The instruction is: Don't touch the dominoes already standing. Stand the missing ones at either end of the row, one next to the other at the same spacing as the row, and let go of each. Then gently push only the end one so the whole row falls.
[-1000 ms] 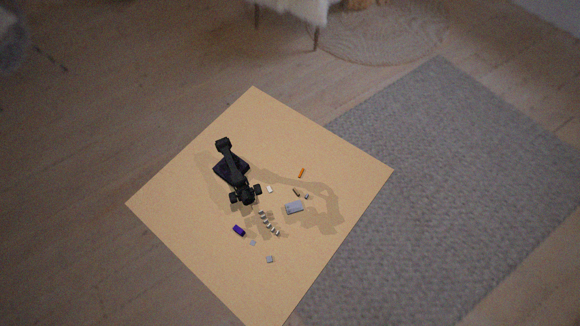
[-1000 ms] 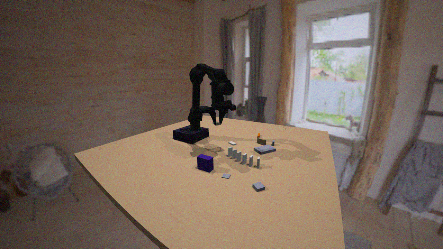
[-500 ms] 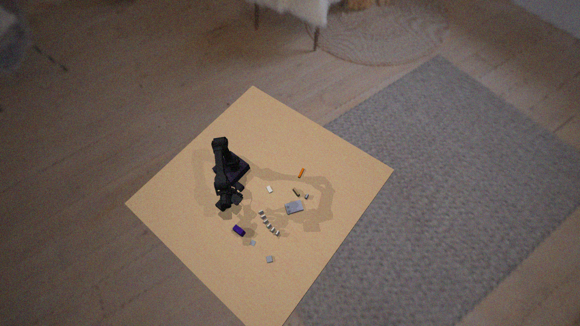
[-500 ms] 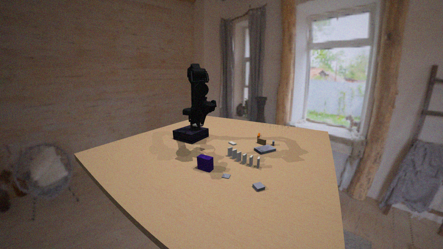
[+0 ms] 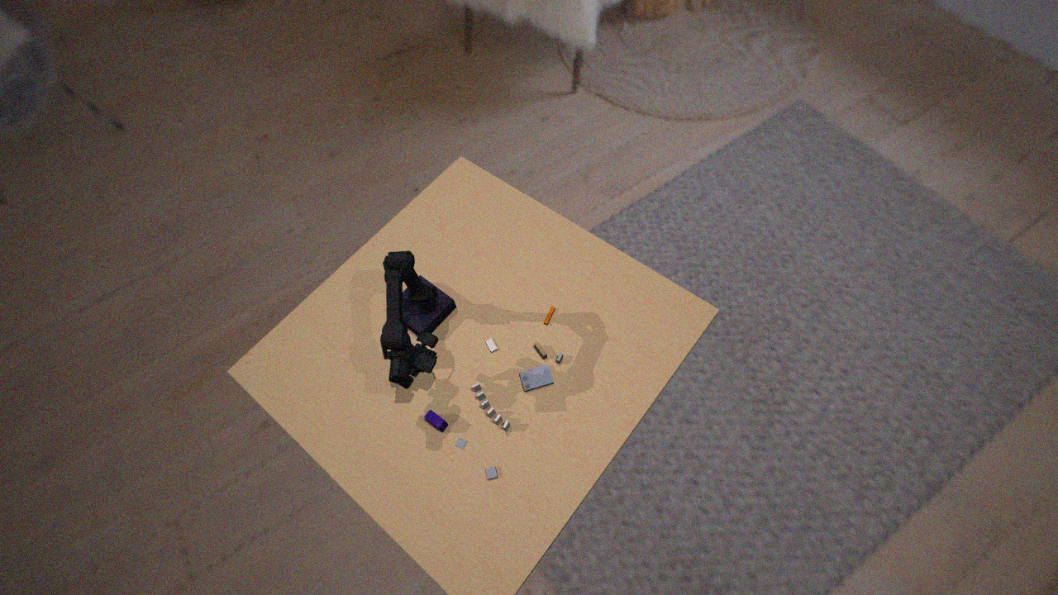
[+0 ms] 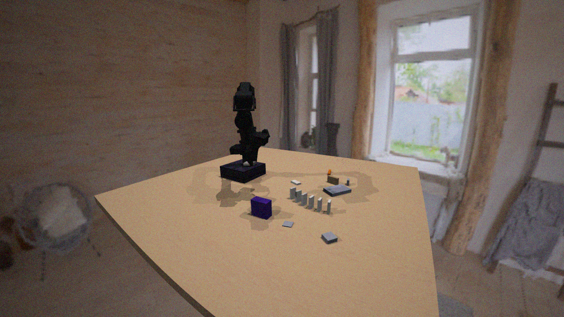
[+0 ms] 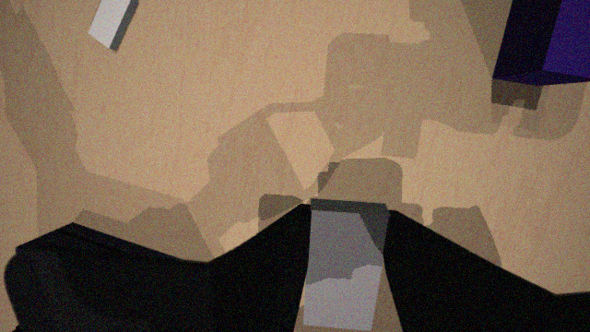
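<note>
Several pale dominoes (image 5: 484,404) (image 6: 304,198) stand upright in a slightly curved row on the tabletop. One loose white domino (image 5: 491,345) (image 6: 295,182) (image 7: 108,23) lies flat beyond the row's end nearer the arm base. My gripper (image 6: 249,161) (image 7: 346,219) is shut on another domino (image 7: 343,249), which shows grey and white between the fingers. The gripper is raised close to the arm's base, away from the row. In the top view the hand hides the fingertips. The wrist view does not show the row.
A purple box (image 5: 436,420) (image 6: 261,207) (image 7: 572,41) stands left of the row. Two flat grey pieces lie in front. A grey slab (image 5: 536,378) (image 6: 337,189), a brown block (image 5: 540,350) (image 6: 332,180), a small dark block (image 5: 559,358) (image 6: 348,181) and an orange bar (image 5: 549,316) (image 6: 329,172) are on the other side.
</note>
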Tool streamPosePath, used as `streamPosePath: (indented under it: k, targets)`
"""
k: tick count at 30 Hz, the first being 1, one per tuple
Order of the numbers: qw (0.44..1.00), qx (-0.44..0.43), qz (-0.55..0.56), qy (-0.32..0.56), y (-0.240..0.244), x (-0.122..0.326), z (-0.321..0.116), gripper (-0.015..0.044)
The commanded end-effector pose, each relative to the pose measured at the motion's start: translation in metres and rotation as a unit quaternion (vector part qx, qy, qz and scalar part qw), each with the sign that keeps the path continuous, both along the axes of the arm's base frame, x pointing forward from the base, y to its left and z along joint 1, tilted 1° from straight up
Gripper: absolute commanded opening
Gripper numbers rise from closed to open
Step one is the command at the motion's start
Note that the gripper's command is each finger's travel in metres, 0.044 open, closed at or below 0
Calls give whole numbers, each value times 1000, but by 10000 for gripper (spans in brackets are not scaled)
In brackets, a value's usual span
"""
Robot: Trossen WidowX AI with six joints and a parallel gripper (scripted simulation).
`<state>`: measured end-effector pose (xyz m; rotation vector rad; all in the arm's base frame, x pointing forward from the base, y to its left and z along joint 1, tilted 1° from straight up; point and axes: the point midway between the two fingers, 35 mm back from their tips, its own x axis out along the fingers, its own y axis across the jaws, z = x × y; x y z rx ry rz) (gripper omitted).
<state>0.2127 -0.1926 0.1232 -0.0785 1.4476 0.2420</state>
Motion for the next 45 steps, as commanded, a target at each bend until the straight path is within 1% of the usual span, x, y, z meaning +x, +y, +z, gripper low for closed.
streamPosePath:
  k: [1,12,22,31,40,43,45]
  targets:
    - [998,43,12,-33,4,-2,-12,107]
    - [975,140,31,-171,12,-4,-33,107]
    - [929,177,28,-322,13,-7,-37,107]
    - [871,164,7,-463,6,-14,-33,107]
    - [797,105,-30,-594,-7,-28,-23,107]
    - [776,83,-41,-623,-11,-34,-20,107]
    - [775,81,-42,-625,-11,-34,-19,107]
